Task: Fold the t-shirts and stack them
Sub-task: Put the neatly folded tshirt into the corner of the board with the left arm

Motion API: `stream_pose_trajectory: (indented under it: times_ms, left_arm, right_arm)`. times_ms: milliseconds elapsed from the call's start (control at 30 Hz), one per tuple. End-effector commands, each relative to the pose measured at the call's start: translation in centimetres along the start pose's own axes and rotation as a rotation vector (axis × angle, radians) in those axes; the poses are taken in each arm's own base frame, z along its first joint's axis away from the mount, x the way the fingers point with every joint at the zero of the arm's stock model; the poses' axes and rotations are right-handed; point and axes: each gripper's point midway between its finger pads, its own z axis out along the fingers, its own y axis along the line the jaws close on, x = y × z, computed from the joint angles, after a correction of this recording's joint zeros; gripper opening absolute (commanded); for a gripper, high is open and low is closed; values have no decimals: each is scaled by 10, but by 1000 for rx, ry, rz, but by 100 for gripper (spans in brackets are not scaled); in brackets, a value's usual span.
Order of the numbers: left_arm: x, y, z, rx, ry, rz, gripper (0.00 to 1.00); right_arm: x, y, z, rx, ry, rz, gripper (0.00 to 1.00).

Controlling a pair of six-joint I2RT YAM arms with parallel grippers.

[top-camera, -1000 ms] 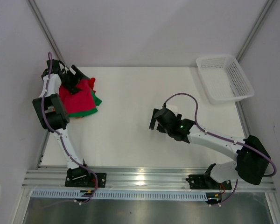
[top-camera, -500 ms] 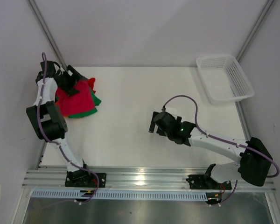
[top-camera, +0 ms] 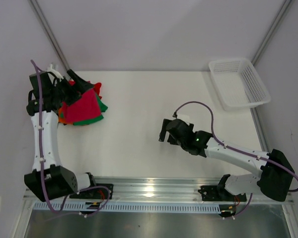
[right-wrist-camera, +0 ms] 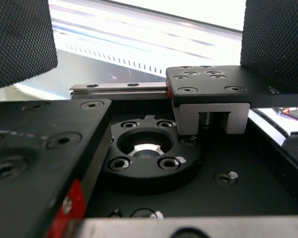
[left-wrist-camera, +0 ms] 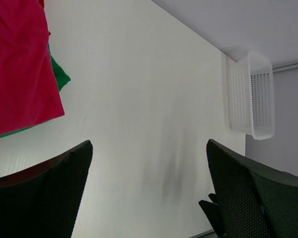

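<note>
Shirts: t-shirts [top-camera: 82,109] sit in one loose heap at the far left of the table [top-camera: 139,109], not squared up, with edges sticking out at odd angles
Top layer: crimson-red shirt [top-camera: 83,106] covers most of the heap and lies fairly flat
Underneath: green shirt [top-camera: 102,106] peeks out along the right and near edges, and a sliver of orange shirt [top-camera: 62,118] shows on the left side, next to the arm
Left gripper: left gripper [left-wrist-camera: 149,148] is at the far-left end of the heap, jaws spread wide with nothing between them. Its own camera shows bare table between the two fingers [left-wrist-camera: 49,193], with the red and green cloth off in the upper left
Contact: it doesn't touch the cloth. From overhead the black fingers overlap the pile's far edge, but they're well above it
Right gripper: right gripper [top-camera: 163,130] is out near the middle of the table, well apart from the shirts, jaws wide apart too and holding nothing
Right wrist view: points at black plates with screws, a round flange and a silver rail [right-wrist-camera: 119,88], both fingers framing the top corners
Basket: white mesh basket [top-camera: 238,83] sits at the far right corner, well away from both grippers and the heap
</note>
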Motion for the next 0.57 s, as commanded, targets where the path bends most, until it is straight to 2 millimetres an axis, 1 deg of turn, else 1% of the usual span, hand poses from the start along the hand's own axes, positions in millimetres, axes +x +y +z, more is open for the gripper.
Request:
stream_pose_trajectory:
  times_ms: [0, 33, 100, 133, 167, 200, 233, 267, 300, 433, 467, 533]
  left_arm:
    - [11, 1, -18, -33, -36, 78, 98]
    - [15, -1, -28, -40, -48, 87, 98]
    - [20, -1, -36, -47, -60, 111, 98]
    - [23, -3, -41, -46, -63, 118, 98]
    - [27, -6, -49, -41, -76, 127, 98]
    - [31, -6, -52, -38, -75, 127, 98]
    - [33, -8, -55, -30, -82, 136, 98]
    - [33, -12, -64, -22, -113, 149, 98]
    - [36, -10, -64, -29, -115, 150, 98]
    - [38, -3, -70, -75, -128, 146, 94]
    - [38, 2, -70, -101, -127, 138, 93]
    - [42, 4, -70, -106, -126, 137, 95]
  right_arm:
    - [-1, 21, 1, -83, 2, -16, 99]
    - [1, 21, 3, -83, 9, -26, 99]
    - [1, 27, 4, -99, 17, -49, 99]
    - [3, 28, 8, -97, 25, -62, 99]
    - [3, 29, 8, -102, 30, -82, 99]
    - [1, 34, 8, -116, 30, -84, 99]
    - [3, 35, 11, -114, 36, -93, 99]
    - [2, 38, 11, -127, 36, -101, 99]
    - [1, 39, 11, -130, 36, -105, 99]
    - [2, 44, 15, -148, 43, -116, 99]
    - [2, 45, 15, -152, 46, -118, 99]
    - [2, 44, 16, -156, 46, -120, 99]
